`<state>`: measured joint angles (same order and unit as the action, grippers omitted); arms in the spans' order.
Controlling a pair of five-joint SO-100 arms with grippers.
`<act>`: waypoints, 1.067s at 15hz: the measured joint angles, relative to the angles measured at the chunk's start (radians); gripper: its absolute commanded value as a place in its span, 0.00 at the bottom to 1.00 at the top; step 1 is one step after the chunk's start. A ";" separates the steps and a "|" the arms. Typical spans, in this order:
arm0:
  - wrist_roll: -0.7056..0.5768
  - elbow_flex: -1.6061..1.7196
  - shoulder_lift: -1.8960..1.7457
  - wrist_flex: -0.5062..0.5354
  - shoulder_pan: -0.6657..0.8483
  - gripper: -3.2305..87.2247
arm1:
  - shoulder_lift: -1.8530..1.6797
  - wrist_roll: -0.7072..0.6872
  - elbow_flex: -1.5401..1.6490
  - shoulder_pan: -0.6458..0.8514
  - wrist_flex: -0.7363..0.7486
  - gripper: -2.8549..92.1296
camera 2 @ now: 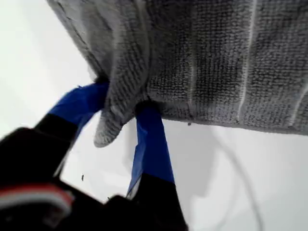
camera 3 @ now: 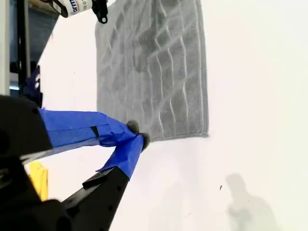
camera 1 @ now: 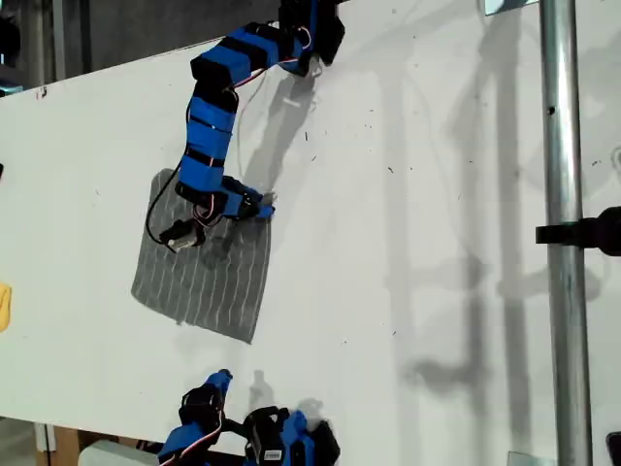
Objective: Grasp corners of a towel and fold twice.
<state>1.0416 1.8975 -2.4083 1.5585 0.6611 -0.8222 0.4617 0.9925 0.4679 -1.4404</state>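
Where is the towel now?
The towel lies flat on the white table, in the exterior view's left half, one corner pinched by my first gripper.

White table (camera 1: 437, 243), metal pole (camera 1: 563, 243)

My first gripper (camera 2: 126, 113) has its blue jaws pinched on a bunched corner (camera 2: 113, 120) of the towel (camera 2: 216, 62), which lies on the white bench (camera 2: 240, 183).
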 measured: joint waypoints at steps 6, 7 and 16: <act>0.015 0.015 -0.008 -0.002 -0.002 0.02 | 0.000 0.012 -0.002 -0.017 0.009 0.03; 0.015 0.015 0.012 -0.002 -0.005 0.07 | 0.000 0.015 -0.002 -0.020 0.015 0.03; -0.307 -0.426 0.583 0.055 0.123 0.39 | -0.020 0.041 0.025 -0.051 0.034 0.03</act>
<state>0.7348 1.4711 -1.8254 1.6137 0.7839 -0.8422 0.5031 1.0170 0.4172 -1.4067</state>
